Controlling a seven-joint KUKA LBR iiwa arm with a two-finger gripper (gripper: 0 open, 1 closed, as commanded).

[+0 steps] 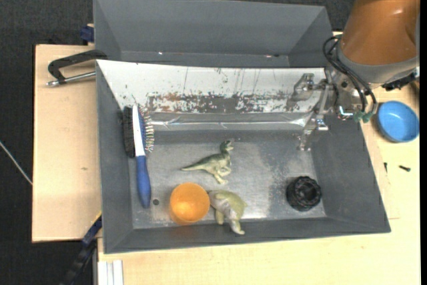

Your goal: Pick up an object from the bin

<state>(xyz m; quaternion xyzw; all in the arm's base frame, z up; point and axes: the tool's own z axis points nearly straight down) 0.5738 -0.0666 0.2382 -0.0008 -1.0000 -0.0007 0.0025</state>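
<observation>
Metal two-finger gripper (309, 138) low beside the grey metal bin's (200, 30) right wall, near the back corner; open or clenched, cannot tell. Nearest, toward the front right corner: black round ribbed knob (304, 192). Mid-floor a green plastic dinosaur (213, 161); at the front edge an orange cup (189, 203).

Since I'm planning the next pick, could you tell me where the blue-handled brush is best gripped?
Probably across the slim handle of the blue-handled brush, coming from straight above: it lies flat beside the bin's left wall, with bare floor either side.
</observation>
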